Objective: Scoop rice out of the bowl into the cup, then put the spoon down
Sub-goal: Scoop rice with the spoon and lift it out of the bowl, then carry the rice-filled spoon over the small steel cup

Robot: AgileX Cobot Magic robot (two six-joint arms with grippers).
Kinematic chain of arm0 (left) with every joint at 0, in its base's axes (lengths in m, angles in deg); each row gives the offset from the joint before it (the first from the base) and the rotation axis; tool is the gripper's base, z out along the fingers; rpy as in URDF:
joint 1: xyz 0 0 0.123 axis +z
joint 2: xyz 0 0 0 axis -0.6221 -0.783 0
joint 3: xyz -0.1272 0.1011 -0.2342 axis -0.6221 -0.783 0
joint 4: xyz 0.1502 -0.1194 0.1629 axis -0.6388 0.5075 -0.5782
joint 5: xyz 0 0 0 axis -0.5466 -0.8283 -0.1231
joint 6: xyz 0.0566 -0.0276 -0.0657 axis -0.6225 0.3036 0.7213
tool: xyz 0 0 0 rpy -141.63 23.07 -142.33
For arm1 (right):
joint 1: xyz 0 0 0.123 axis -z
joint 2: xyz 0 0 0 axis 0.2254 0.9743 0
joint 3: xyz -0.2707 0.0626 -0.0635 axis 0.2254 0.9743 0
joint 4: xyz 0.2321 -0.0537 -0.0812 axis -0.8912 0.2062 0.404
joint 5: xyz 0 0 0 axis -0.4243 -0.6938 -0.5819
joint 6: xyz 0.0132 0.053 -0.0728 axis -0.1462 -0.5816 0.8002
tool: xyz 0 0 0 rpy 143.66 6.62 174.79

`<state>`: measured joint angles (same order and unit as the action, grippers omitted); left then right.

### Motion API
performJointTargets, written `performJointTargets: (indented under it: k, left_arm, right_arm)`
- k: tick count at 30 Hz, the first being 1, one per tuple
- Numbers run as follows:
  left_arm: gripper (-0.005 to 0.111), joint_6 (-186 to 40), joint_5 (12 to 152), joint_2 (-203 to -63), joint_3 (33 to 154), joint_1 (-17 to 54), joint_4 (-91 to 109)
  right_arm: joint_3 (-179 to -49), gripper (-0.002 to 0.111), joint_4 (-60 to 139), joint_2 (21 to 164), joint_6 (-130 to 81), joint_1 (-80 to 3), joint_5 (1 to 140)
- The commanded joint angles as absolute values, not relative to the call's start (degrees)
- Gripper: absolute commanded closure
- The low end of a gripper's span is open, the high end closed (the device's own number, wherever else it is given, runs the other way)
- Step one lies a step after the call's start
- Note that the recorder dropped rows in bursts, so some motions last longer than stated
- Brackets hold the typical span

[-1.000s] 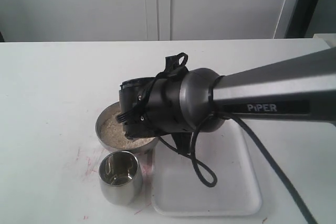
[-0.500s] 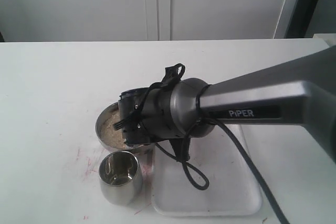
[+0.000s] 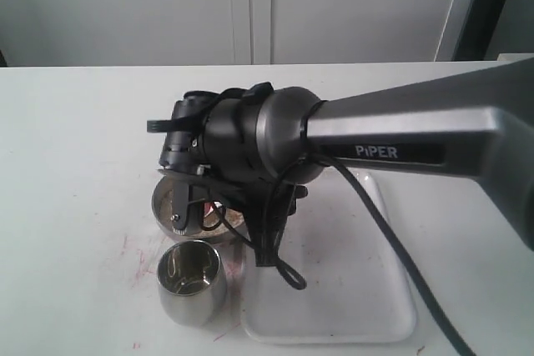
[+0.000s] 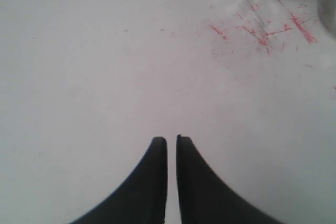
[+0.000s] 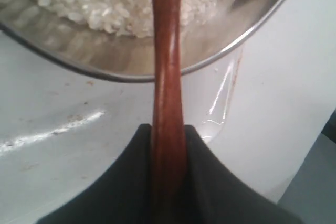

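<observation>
The right fingers (image 5: 128, 182) are clamped on the handle of the wooden spoon (image 5: 167, 77), one dark pad on each side, with no gap showing. The handle is slim, glossy and reddish-brown, and it runs straight out from the grip, over the rim of the steel bowl (image 5: 105, 56) and across the rice (image 5: 105, 9). The spoon's head lies beyond the wrist picture and behind the arm in the exterior view, so whether it carries grains cannot be told.

The rice is a heap of small off-white grains lying against one side of the shiny bowl. The bowl stands toward the near edge of the white worktop (image 3: 75, 122), left of the middle. The steel cup (image 3: 192, 285) stands just beside it, closer to the near edge, upright and seemingly empty. A white tray (image 3: 350, 289) lies right of both.

The left fingers (image 4: 149, 182) are almost together with only a slit between them, holding nothing, over bare worktop marked with red scratches.

The step in hand looks like the scoop itself. To do it well, the head should come up level and slowly. It should then travel the short way to the cup and tip only once it is centred over the narrow mouth, since grains would spill easily.
</observation>
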<state>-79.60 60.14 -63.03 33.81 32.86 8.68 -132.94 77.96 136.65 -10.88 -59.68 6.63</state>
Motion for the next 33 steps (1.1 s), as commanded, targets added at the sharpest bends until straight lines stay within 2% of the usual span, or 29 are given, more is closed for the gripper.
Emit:
performJointTargets:
  k: [1, 13, 33]
  left_arm:
    - [0.092, -79.3, 57.4, -63.0, 33.3, 32.5, 9.0]
    - [0.092, -79.3, 57.4, -63.0, 33.3, 32.5, 9.0]
    - [0.092, -79.3, 57.4, -63.0, 33.3, 32.5, 9.0]
  right_arm:
    - [-135.1, 0.108, 69.2, 136.6, -6.1, -56.8, 3.8]
    - [-136.3, 0.108, 51.5, 133.7, -1.7, -48.0, 2.9]
    - [-136.1, 0.108, 41.2, 122.2, -0.8, -47.5, 0.5]
